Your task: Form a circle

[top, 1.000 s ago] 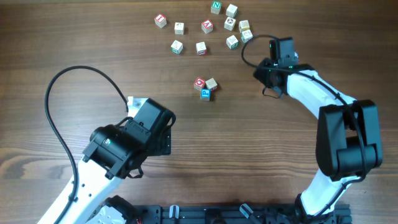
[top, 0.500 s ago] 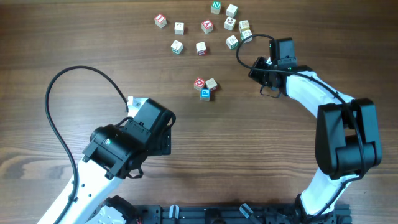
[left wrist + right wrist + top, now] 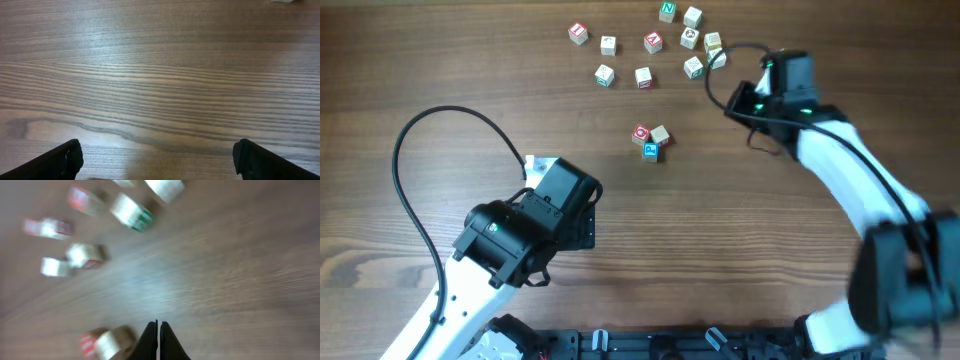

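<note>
Toward the far edge of the table [image 3: 440,60], the letter cubes [image 3: 643,77] lie as a loose scatter, not a ring. Its long axis runs left to right in the overhead view, single cubes are turned every which way, and a clump of three [image 3: 651,140] sits apart on the near side. Arranging looks to be the step in hand, with most of it undone. At the scatter's right end the right gripper [image 3: 159,332] has its fingers pressed together, holding nothing. The next move probably draws the right arm back toward the near right, leaving the cubes where they are. Well apart, the left gripper [image 3: 157,152] gapes wide over bare wood, empty.
</note>
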Robot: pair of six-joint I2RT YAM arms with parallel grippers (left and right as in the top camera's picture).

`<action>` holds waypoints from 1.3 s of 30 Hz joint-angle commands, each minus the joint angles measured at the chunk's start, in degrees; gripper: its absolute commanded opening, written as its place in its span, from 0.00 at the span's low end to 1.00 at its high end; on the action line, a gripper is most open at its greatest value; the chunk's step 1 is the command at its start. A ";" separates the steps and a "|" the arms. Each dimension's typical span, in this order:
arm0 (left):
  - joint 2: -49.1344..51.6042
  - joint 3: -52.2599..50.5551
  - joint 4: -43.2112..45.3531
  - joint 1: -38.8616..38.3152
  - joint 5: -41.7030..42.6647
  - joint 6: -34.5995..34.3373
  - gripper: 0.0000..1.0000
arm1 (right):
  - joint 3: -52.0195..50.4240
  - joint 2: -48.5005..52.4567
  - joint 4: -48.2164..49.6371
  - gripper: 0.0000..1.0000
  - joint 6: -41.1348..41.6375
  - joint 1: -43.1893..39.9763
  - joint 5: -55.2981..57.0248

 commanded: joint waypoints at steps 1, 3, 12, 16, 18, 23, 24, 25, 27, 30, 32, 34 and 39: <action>-0.39 -0.26 -0.02 0.26 -0.98 -0.11 1.00 | 0.44 -15.02 -4.96 0.05 -4.66 -0.13 7.10; -0.39 -0.26 -0.02 0.26 -0.98 -0.11 1.00 | 0.44 -21.03 -8.66 0.06 -5.25 -0.15 9.75; -0.39 -0.26 -0.02 0.26 -0.98 -0.11 1.00 | 0.44 -41.07 -22.16 1.00 -5.44 -0.13 11.65; -0.39 -0.26 -0.02 0.26 -0.98 -0.11 1.00 | 0.44 -40.98 -24.02 1.00 -5.29 -0.15 11.93; -0.39 -0.26 -0.02 0.26 -0.98 -0.11 1.00 | 0.44 -40.24 -24.26 1.00 -5.27 -0.13 12.35; -0.42 -0.26 -0.02 0.26 -0.98 -0.11 1.00 | 0.44 -36.87 -26.62 1.00 -5.22 -0.13 18.08; -0.42 -0.26 -0.02 0.26 -0.98 -0.11 1.00 | 0.44 -36.17 -27.52 1.00 -5.22 -0.13 18.08; -0.39 -0.26 -0.02 0.26 -0.98 -0.11 1.00 | 0.44 -35.60 -28.09 1.00 -5.20 -0.13 18.08; -0.39 -0.26 -0.02 0.26 -0.98 -0.11 1.00 | 0.44 -34.40 -28.06 1.00 -5.20 -0.13 18.08; -0.39 -0.26 -0.02 0.26 -0.98 -0.11 1.00 | 0.13 -34.38 -27.82 1.00 -5.20 -0.15 18.75; -0.39 -0.26 -0.02 0.26 -0.98 -0.11 1.00 | -1.07 -37.44 -25.64 1.00 -5.22 -0.15 18.78; -0.39 -0.26 -0.02 0.26 -0.98 -0.11 1.00 | -6.03 -44.15 -19.52 1.00 -5.38 -0.28 19.76; -0.39 -0.26 -0.02 0.26 -0.98 -0.11 1.00 | -27.47 -67.43 -4.87 1.00 -7.32 -4.31 19.28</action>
